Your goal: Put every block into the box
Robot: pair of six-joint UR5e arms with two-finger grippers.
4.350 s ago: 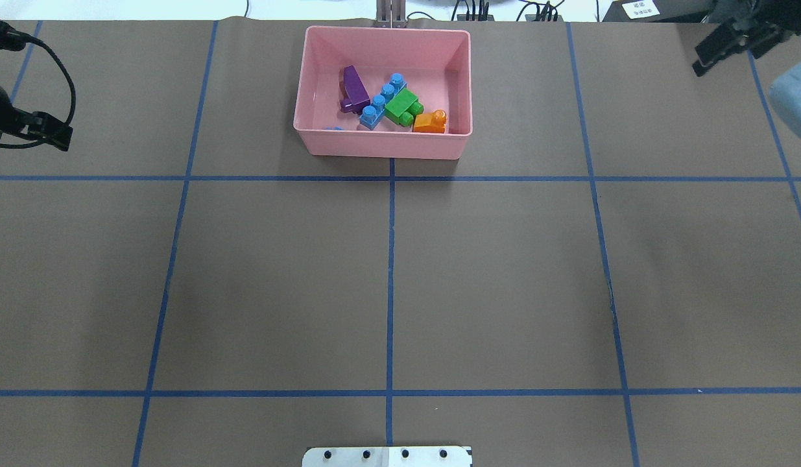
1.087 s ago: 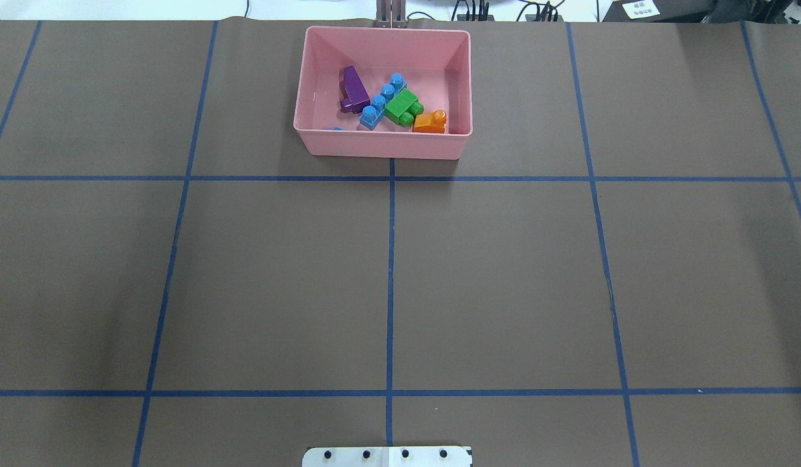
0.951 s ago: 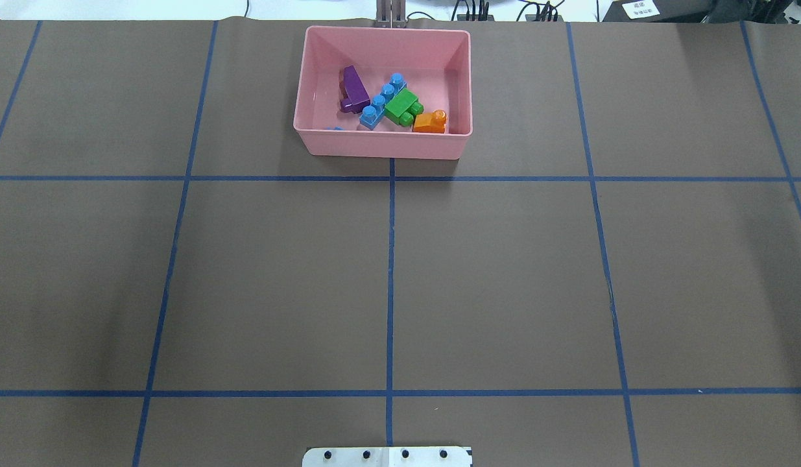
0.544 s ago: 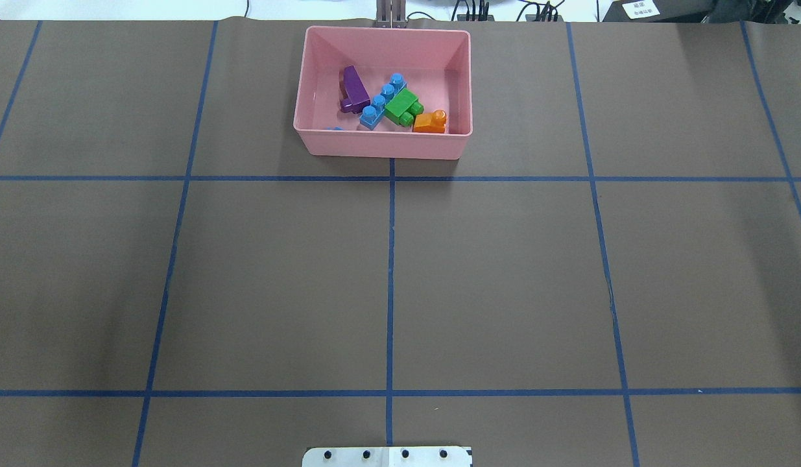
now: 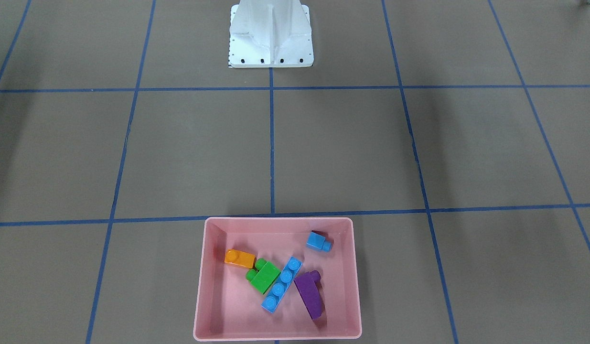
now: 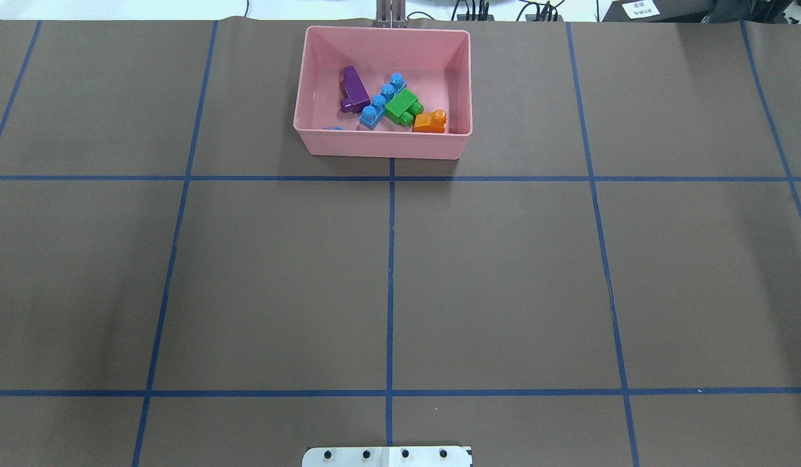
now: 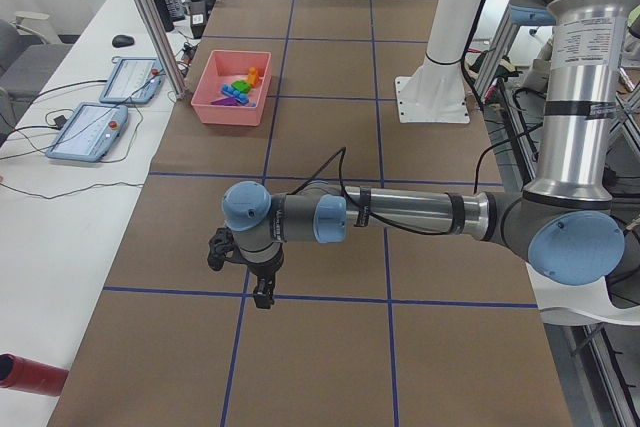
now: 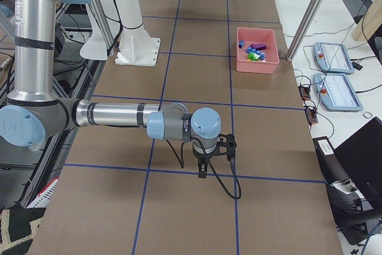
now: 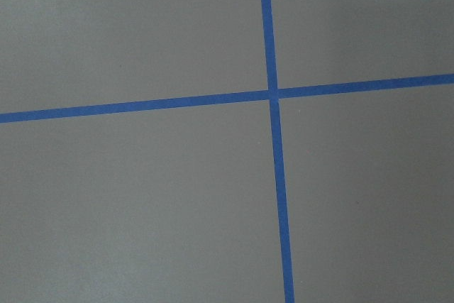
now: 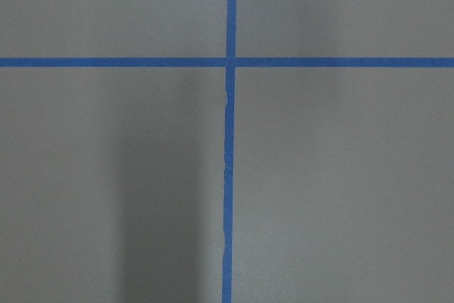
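**Left gripper** (image 7: 262,297): shown in the left side view only. It is pointed down over the brown table (image 7: 330,367), high above a blue tape line (image 7: 400,301). The box (image 7: 226,115) lies well apart at 12 o'clock of it. Nothing is seen held or touched. The fingers are spread wide. No finger is caught by its wrist camera, which shows only a tape crossing.

**Right gripper** (image 8: 203,172): shown in the right side view only. It is likewise pointed down near a tape line, with the box well apart at 1 o'clock. It is wide open, and nothing is seen held.

**Box** (image 5: 204,286): pink. It is set at 6 o'clock of the front-facing view and at 12 o'clock of the overhead view.

**Blocks**: all lie inside the box. Places are given from the box's centre in the front-facing view.
- The orange block (image 5: 240,258) lies at 10 o'clock.
- The green block (image 5: 263,277) lies at 9 o'clock, against the long blue bar (image 5: 282,284).
- The long blue bar is laid across the centre from 7 to 1 o'clock.
- The purple block (image 5: 309,293) lies at 4 o'clock, just beside the bar.
- The small blue cube (image 5: 318,241) lies at 1 o'clock, apart from the rest.

**Hidden or cut off**:
- In the overhead view the small blue cube is mostly hidden behind the box's near wall.
- The white base (image 6: 387,456) is cut off at the 6 o'clock edge of the overhead view.
- In the side views the blocks are too small to tell apart.
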